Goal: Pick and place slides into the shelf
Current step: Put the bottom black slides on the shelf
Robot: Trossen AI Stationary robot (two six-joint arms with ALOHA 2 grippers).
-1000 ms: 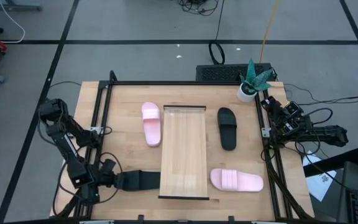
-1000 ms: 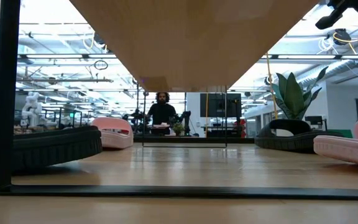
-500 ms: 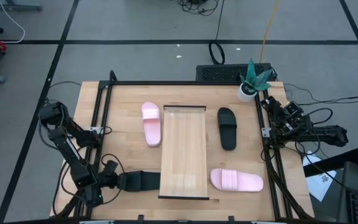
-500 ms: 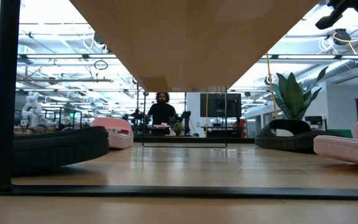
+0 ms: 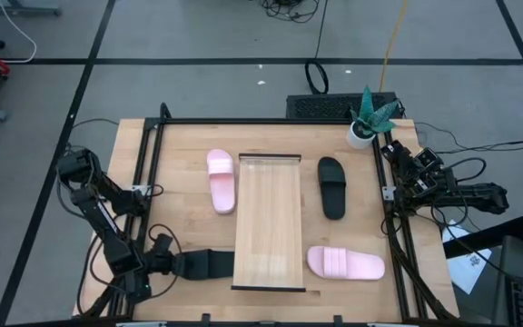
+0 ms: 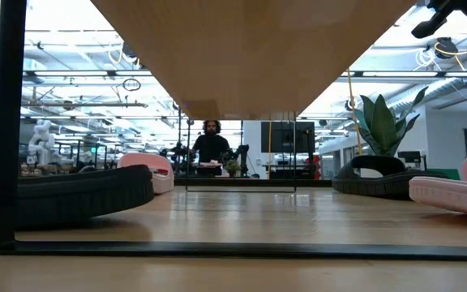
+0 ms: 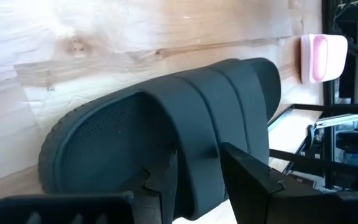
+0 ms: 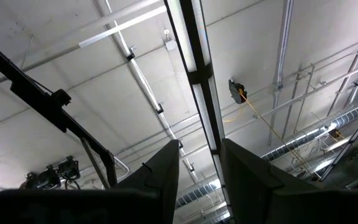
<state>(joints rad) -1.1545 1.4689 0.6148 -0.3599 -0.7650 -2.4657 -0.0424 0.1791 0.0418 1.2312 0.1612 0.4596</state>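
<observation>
One black slide [image 5: 205,264] lies beside the near left corner of the pale wood shelf [image 5: 268,222], with my left gripper [image 5: 169,264] part open at it. In the low view this slide [image 6: 71,195] fills the left side. A pink slide [image 5: 221,180] lies left of the shelf. Right of the shelf lie a second black slide [image 5: 331,186] and a second pink one [image 5: 345,263]. All three rest sole-down on the table. My right gripper [image 8: 201,163] is folded back at the table's right edge [image 5: 405,162], pointing up at the ceiling, open and holding nothing. My left gripper is part open at the black slide's wide strap [image 7: 199,163], near where the strap meets the sole's side. One finger [image 7: 161,186] stands at the strap's heel-side edge over the footbed, the other [image 7: 248,177] on the toe side. The fingers slant down from the table's left. The slide lies flat, low over the table.
A potted plant [image 5: 363,123] stands at the far right corner. The dark table frame [image 5: 152,163] runs along the edges, and one of its posts [image 6: 10,122] stands close in the low view. A person [image 6: 211,146] stands far off in the room.
The black slide at my left gripper has slid a little toward the table's right, closer to the shelf's left side. In the low view its end has crept rightward. The gripper has gone with it, still part open.
</observation>
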